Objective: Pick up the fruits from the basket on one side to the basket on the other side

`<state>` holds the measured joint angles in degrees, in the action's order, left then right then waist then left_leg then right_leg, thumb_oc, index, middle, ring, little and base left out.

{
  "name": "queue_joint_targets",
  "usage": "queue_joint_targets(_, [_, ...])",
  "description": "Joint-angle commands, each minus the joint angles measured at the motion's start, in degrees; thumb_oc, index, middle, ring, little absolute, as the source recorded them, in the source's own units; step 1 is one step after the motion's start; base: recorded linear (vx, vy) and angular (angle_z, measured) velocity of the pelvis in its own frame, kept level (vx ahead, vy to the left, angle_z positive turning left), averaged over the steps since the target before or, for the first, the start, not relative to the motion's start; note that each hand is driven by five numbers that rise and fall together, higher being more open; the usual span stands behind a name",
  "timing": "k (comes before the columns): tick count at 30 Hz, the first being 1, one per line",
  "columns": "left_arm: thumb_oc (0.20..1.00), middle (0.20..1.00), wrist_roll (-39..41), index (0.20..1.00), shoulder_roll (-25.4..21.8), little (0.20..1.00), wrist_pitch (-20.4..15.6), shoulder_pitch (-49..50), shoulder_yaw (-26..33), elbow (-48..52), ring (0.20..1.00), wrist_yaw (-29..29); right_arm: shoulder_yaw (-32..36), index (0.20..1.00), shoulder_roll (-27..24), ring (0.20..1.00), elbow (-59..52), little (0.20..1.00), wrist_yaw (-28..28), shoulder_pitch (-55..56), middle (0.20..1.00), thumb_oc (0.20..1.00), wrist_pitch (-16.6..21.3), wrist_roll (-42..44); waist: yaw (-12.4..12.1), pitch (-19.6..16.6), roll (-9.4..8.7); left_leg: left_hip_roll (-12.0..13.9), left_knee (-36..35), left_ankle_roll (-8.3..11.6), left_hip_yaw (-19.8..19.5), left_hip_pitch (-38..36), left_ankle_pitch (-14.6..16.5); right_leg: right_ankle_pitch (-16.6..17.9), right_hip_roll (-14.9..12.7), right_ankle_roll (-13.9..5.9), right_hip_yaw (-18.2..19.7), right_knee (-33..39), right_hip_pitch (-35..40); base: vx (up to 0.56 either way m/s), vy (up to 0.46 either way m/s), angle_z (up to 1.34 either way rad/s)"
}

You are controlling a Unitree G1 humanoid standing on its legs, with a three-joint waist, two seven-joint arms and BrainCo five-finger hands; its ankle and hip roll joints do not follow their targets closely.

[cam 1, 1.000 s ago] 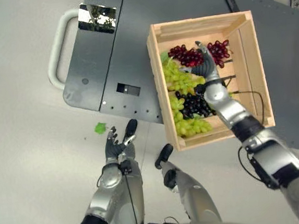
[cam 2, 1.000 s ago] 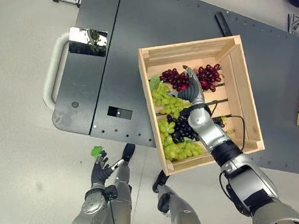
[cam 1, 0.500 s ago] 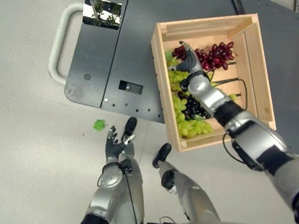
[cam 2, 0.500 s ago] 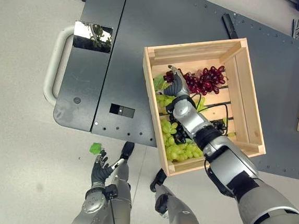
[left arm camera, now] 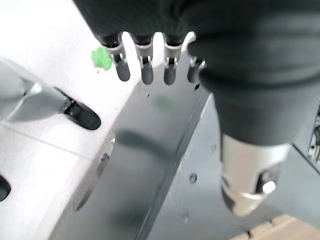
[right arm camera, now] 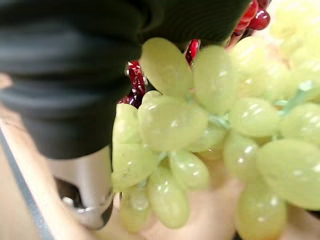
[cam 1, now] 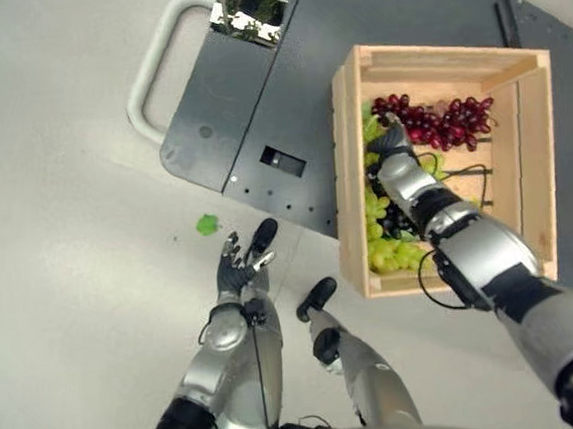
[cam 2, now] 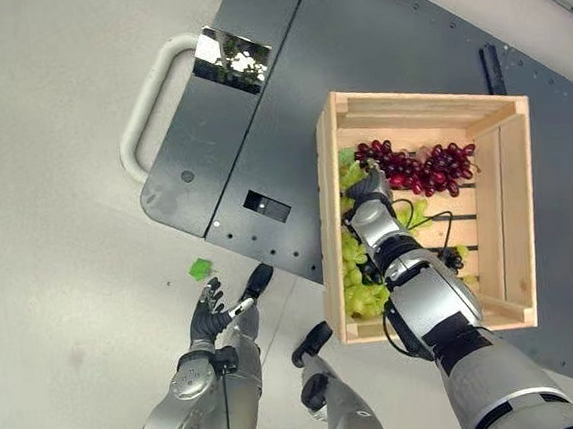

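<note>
My right hand (cam 2: 368, 189) is down in the wooden crate (cam 2: 330, 221) among the green grapes (right arm camera: 200, 125), beside the red grapes (cam 2: 418, 168); its fingers are hidden. My left hand (cam 1: 236, 274) hangs over the floor, fingers spread.

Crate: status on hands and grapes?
Right hand down among green grapes in crate, grip hidden. Left hand open, idle over floor. Red grapes beside right hand.
</note>
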<state>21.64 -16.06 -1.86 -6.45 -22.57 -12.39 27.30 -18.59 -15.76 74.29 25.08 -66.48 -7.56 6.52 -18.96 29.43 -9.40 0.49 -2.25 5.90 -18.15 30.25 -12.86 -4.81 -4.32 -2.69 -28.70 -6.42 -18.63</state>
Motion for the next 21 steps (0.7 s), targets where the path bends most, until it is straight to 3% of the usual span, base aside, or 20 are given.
queue_joint_targets(1, [1.000,1.000,1.61,1.000,1.26,1.000,-3.66,-9.47,1.94,3.67,1.000,0.35,-0.49,1.000,-4.13,1.000,0.98,1.000,1.10,3.55,1.000,1.000,-1.90,-0.42,-0.05,0.37,2.10,0.66,0.60,0.72,0.99,-0.99,5.99,7.08,-7.43,-8.24,1.05,4.57,0.51,0.00,0.011,0.17])
queue_joint_targets(15, [1.000,1.000,1.68,1.000,2.30,1.000,-3.54,-10.24,0.16,2.15,1.000,0.40,-1.01,1.000,-4.54,1.000,1.90,1.000,0.18,7.19,1.000,1.000,-3.41,-3.95,0.36,0.37,3.25,0.47,0.85,0.60,1.30,0.44,5.99,6.90,-7.79,-8.15,1.18,4.51,-0.73,0.00,0.006,0.03])
queue_joint_targets(21, [1.000,1.000,1.63,1.000,2.53,1.000,-3.60,-10.81,1.37,1.97,1.000,0.71,-0.43,1.000,-4.48,1.000,0.62,1.000,0.17,9.65,1.000,1.000,-2.90,-3.69,1.23,0.37,2.51,0.61,1.23,0.67,1.58,0.58,6.17,6.84,-7.74,-8.27,1.38,4.55,-0.89,0.00,0.000,0.00])
